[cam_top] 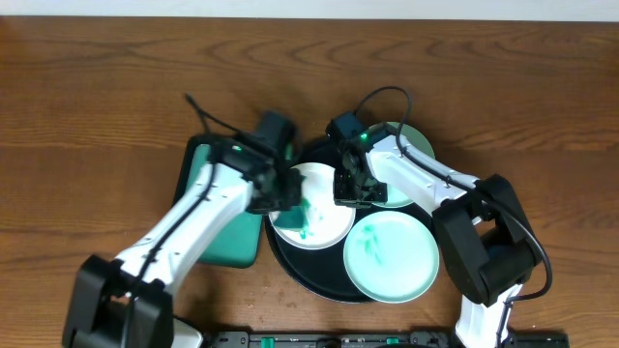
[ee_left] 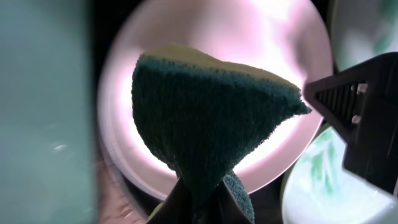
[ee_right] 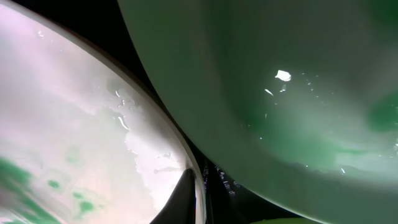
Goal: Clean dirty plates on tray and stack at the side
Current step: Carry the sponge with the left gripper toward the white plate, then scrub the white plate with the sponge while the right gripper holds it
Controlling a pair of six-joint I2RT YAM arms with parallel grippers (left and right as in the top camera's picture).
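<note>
Closest to the left wrist lens we see the dark green sponge (ee_left: 205, 118), folded into a wedge and pinched from below by the left gripper (ee_left: 202, 208), whose jaws are pressed together on it. From overhead, at the left of the scene, the teal rectangular tray (cam_top: 235, 242) lies partly under the left arm. Just right of it sits the round black tray (cam_top: 290, 263), and the sponge hovers over the white plate (cam_top: 329, 215) on that tray's left half. We cannot tell whether the sponge touches the plate. At the plate's right edge the right gripper (cam_top: 353, 189) has its jaws closed, and in the right wrist view they look clamped on the rim of the white plate, apparently to steady it. We judge the step in hand to be scrubbing this plate. To do it well, we would press the sponge flat on the green smears in the lower middle of the plate, sweep in small circles away from the holding fingers, and keep the rim grip firm so the wet plate does not slide. Further right, one mint plate (cam_top: 392, 256) with faint green streaks lies at the tray's lower right, and a second mint plate (cam_top: 414, 145) sits at its upper right, partly under the right arm. We count three plates, one white and two mint, all on the black tray and none stacked on the wooden table (cam_top: 97, 97), plus one sponge and two trays.
</note>
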